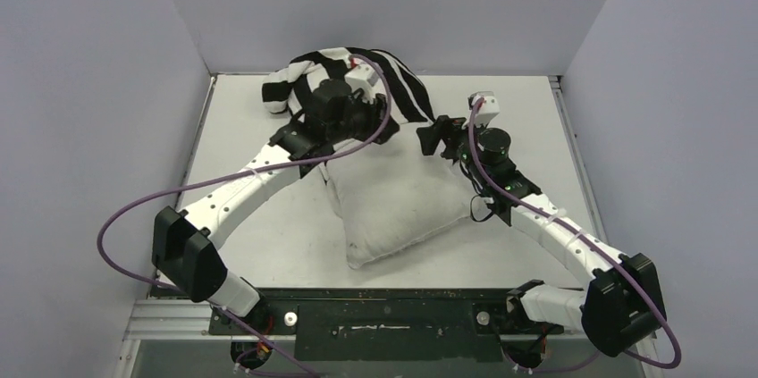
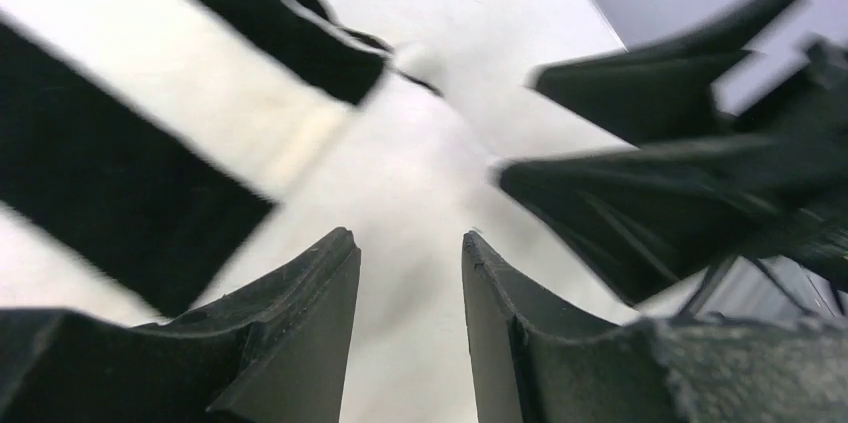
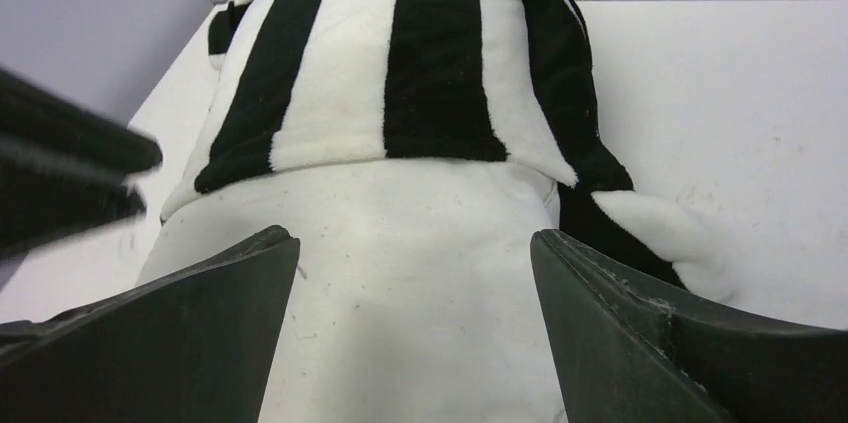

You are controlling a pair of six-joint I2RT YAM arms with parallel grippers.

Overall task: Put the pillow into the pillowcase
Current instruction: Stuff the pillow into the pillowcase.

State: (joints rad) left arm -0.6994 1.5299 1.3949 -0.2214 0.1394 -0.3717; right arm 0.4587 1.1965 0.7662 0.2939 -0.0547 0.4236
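Table (image 1: 268, 244) is enclosed by grey walls (image 1: 89, 83) on three sides. Pillow (image 1: 398, 204) is laid mid-table, its far end sheathed in the striped pillowcase (image 1: 407, 83). That junction is overlapped by the left arm (image 1: 259, 177). Left gripper (image 2: 410, 328) is parted narrowly and right gripper (image 3: 415, 328) is spread wide. Nothing is held.

- One pillow (image 1: 402, 208), plain off-white.
- One pillowcase (image 1: 407, 83), black-and-white striped.
- Two robot arms: left arm (image 1: 241, 190), right arm (image 1: 559, 235).
- Two grippers: left gripper (image 2: 410, 248), right gripper (image 3: 415, 243).
- Two purple cables (image 1: 197, 186), one along each arm.
- One white table (image 1: 536, 110).
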